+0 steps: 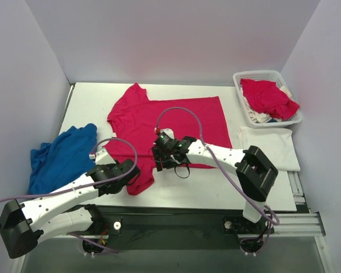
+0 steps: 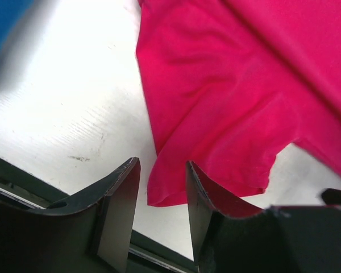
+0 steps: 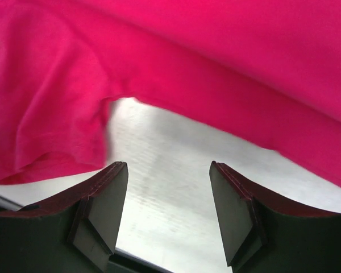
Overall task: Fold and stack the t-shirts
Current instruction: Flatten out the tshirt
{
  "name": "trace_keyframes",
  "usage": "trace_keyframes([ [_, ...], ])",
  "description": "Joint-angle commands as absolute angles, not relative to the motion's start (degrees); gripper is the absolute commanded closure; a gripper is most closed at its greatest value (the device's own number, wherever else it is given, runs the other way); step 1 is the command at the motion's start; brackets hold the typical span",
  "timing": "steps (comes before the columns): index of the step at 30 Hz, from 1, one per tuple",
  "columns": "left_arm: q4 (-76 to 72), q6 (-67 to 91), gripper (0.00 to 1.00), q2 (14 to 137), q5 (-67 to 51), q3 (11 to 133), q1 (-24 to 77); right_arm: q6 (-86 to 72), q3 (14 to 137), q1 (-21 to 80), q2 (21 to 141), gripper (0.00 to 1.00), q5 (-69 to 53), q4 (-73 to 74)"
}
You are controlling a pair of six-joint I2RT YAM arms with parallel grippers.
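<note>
A bright pinkish-red t-shirt [image 1: 170, 122] lies spread flat in the middle of the table, with one sleeve [image 2: 216, 142] pointing to the near left. My left gripper [image 1: 135, 170] hovers at that sleeve's hem. In the left wrist view it [image 2: 162, 170] is open, the hem just past the fingertips and nothing gripped. My right gripper [image 1: 162, 163] is at the shirt's near edge. Seen from the right wrist, it [image 3: 167, 170] stands open over bare table, with the red cloth [image 3: 216, 85] just ahead. A folded white t-shirt [image 1: 270, 147] lies at the right. Another red t-shirt [image 1: 267, 96] is heaped in the basket.
A white lattice basket [image 1: 241, 77] stands at the back right, with white cloth under the red shirt. A crumpled blue garment [image 1: 62, 156] lies at the table's left edge. The table's near edge [image 1: 216, 202] runs just behind both grippers.
</note>
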State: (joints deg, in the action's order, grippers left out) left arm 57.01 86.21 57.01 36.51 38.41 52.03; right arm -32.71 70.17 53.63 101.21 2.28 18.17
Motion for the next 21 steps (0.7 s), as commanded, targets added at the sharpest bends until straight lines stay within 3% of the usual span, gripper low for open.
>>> trace_keyframes([
  [1,63.02,88.15,0.51,54.85,42.45,40.87,51.42,-32.96,73.82,55.02,104.41,0.4,1.24,18.99],
  [4,60.66,87.81,0.5,55.1,43.24,39.9,49.58,-31.65,77.42,56.86,107.66,0.4,-1.13,18.55],
  [14,39.3,66.03,0.49,61.24,35.25,39.02,28.05,-29.62,85.08,62.23,116.45,0.43,-2.99,21.26],
  [21,34.02,61.7,0.49,65.92,30.77,39.55,22.85,-30.06,83.06,62.23,116.2,0.83,-0.18,26.54],
])
